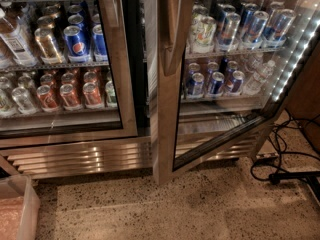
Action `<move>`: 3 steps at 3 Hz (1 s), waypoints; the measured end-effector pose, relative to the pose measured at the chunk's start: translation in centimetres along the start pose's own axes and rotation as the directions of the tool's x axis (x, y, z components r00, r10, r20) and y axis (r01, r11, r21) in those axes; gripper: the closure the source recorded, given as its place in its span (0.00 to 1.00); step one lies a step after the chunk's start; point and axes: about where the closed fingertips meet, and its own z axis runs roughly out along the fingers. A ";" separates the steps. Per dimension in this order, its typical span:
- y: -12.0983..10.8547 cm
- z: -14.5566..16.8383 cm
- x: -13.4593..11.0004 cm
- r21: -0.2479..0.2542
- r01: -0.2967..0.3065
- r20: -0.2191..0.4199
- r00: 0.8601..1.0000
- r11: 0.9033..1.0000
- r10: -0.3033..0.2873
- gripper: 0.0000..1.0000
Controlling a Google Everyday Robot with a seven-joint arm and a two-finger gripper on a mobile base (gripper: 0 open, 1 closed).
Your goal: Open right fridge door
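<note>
The right fridge door (pixel 168 109) is a glass pane in a brushed steel frame. It stands partly swung out, its free edge nearest me and its bottom rail (pixel 220 140) running back to the right. A long vertical metal handle (pixel 175 29) runs down the frame. A white LED strip (pixel 295 49) glows along the right side. Behind the glass are shelves of blue and silver cans (pixel 215 83). My gripper is out of view.
The left glass door (pixel 116 64) is shut in front of Pepsi cans (pixel 76 43) and red-orange cans (pixel 70 95). Black cables and a plug block (pixel 285 176) lie on the speckled floor at right. A translucent bin (pixel 20 209) sits bottom left.
</note>
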 end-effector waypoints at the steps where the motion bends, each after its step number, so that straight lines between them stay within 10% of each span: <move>1: 0.0 0.0 0.0 0.000 0.000 0.000 1.000 1.000 0.000 0.00; 3: 0.0 0.0 0.0 0.000 0.000 0.000 1.000 1.000 0.000 0.00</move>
